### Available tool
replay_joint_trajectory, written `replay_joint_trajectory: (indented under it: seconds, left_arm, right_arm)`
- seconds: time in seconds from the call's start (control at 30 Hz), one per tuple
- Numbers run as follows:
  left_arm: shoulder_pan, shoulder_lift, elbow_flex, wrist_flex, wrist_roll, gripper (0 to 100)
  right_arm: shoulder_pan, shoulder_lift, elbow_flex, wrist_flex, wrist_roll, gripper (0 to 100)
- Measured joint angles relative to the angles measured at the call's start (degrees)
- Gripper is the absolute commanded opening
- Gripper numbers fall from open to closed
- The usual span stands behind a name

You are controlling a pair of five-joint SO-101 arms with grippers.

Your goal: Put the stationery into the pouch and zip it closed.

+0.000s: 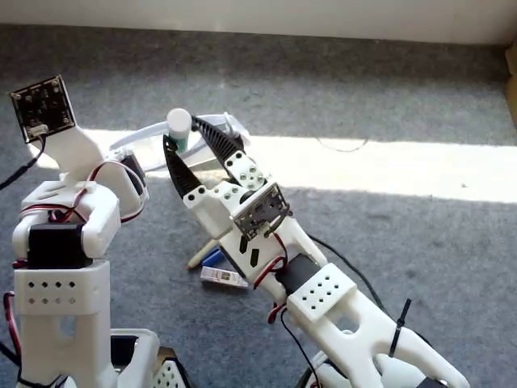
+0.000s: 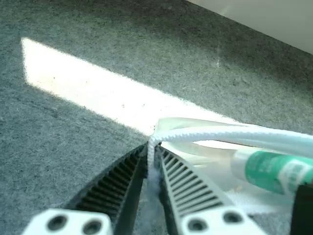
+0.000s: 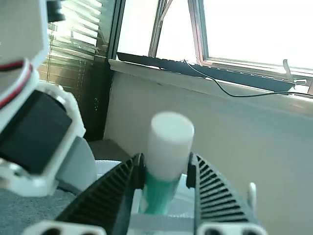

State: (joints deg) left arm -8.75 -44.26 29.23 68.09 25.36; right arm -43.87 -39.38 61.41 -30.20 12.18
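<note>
The translucent pouch (image 1: pixel 145 137) hangs open just above the grey carpet, between the two arms. My left gripper (image 2: pixel 152 152) is shut on the end of its white zipper edge (image 2: pixel 220 133), holding the mouth up. My right gripper (image 1: pixel 183 136) is opening around a glue stick (image 1: pixel 178 125) with a white cap (image 3: pixel 169 141) and green body (image 3: pixel 157 195). It is releasing the stick into the pouch mouth. In the left wrist view the glue stick's green body (image 2: pixel 271 169) lies just inside the pouch rim.
More stationery lies on the carpet beside the right arm: a wooden pencil (image 1: pixel 200 253), a blue item (image 1: pixel 212 257) and a small white item (image 1: pixel 224 276). A sunlit strip (image 1: pixel 388 166) crosses the carpet. The wall and window sill (image 3: pixel 205 73) rise behind.
</note>
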Motion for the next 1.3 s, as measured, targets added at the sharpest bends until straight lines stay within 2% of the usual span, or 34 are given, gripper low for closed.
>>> replay_joint_trajectory:
  seconds: [0.5,0.63,0.83,1.03,1.3]
  left_arm:
    - [-0.1,0.0,0.0,0.0,0.0,1]
    - [-0.1,0.0,0.0,0.0,0.0,1]
    - [-0.1,0.0,0.0,0.0,0.0,1]
    - [-0.1,0.0,0.0,0.0,0.0,1]
    - [-0.1,0.0,0.0,0.0,0.0,1]
  right_arm:
    - [0.0,-0.1,0.0,0.0,0.0,14.9]
    - [0.0,-4.0,1.1,1.1,0.0,14.9]
    - [0.0,-15.2,1.2,14.0,-0.3,14.9]
    - [0.0,-23.8,1.2,30.4,-7.9,14.9]
    - [2.2,-31.4,1.2,48.8,-10.4,14.9]
